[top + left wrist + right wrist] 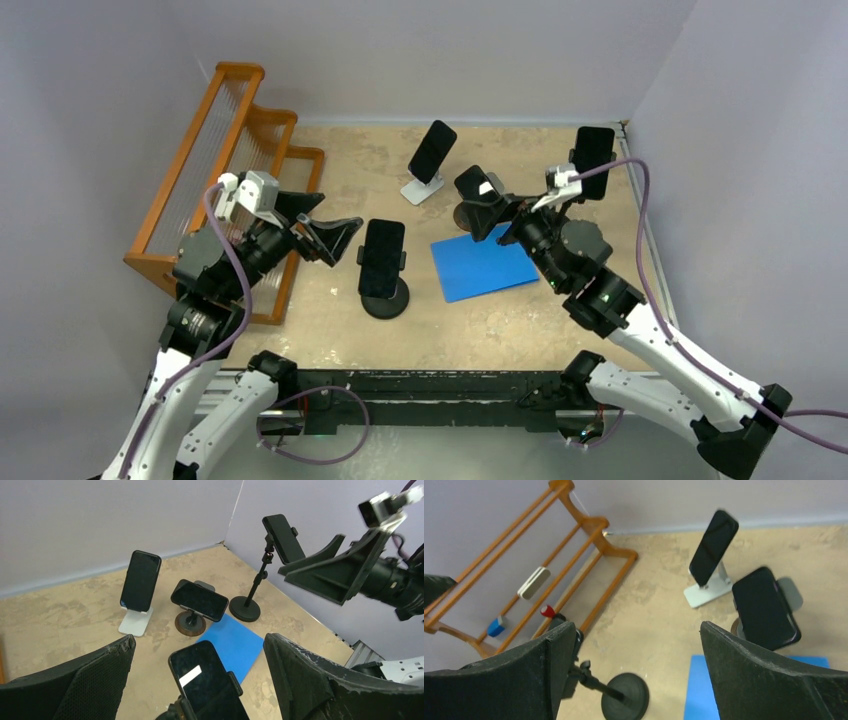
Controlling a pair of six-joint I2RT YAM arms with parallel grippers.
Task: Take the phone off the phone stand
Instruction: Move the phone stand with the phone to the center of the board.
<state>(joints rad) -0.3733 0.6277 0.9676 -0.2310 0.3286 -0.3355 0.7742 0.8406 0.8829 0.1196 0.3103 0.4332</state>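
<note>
Finds near phone (382, 256) on stand (385, 301), long axis near-to-far, screen tilted upward; finds left gripper (331, 224) and right gripper (465, 203) gaping wide, empty.

Glossy black phone (207, 690) and matt blue sheet (485, 265) on a mottled, rough-looking surface (520, 325); varnished wooden rack (238, 72); left end effector (199, 640) fingers (320, 680) scuffed, matt black.
</note>
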